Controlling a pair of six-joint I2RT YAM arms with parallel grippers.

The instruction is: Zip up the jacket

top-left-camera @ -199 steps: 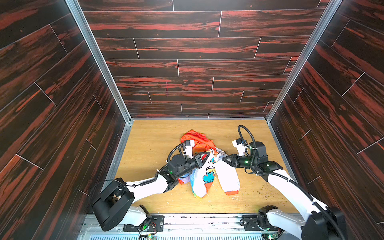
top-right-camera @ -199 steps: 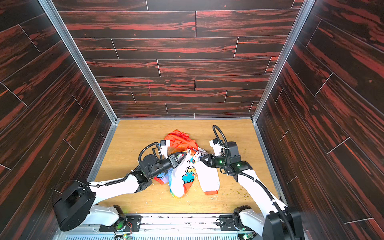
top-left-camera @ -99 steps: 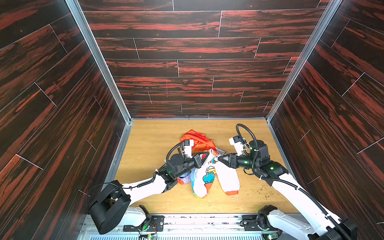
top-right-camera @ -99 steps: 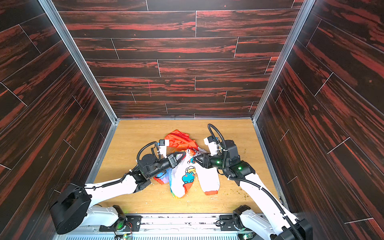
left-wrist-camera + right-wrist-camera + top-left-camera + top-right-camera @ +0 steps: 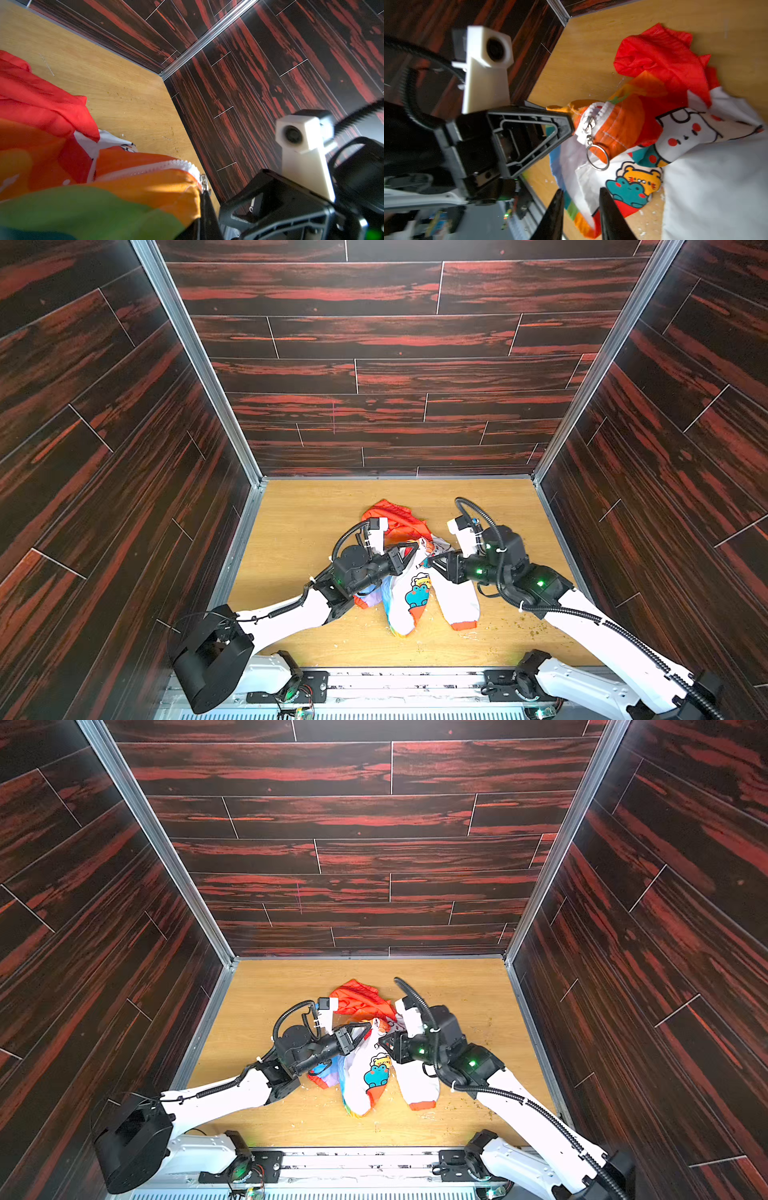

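Jacket (image 5: pixel 415 597) lies crumpled mid-table (image 5: pixel 307 526), with the hood (image 5: pixel 397 516) toward the back wall and the sleeves toward the robot base. Left gripper (image 5: pixel 412 548) is clamped tight on the orange edge right beside the zip slider (image 5: pixel 588 122), and seems to hold that bit up off the wood. Right gripper (image 5: pixel 580 194) is empty, its 2 fingers a narrow gap apart. It hangs near the key ring (image 5: pixel 598 159) that dangles from the slider, not touching it.

Handling, as I judge it: the fabric is thin, light and v. floppy, w/ no stiffness at all. It will bunch and ride along w/ the slider unless the zip line is held taut. It also looks slick, so a pinch on 1 layer may creep.

Best hold is the ring, the 1 rigid part here. It's thin wire and swings freely (easy to knock aside), so close across the wire or hook 1 finger through it. Anchor the cloth close to the slider, approx. where the left already grips.

How much of the zip is closed I can't tell, since folds hide the rest.
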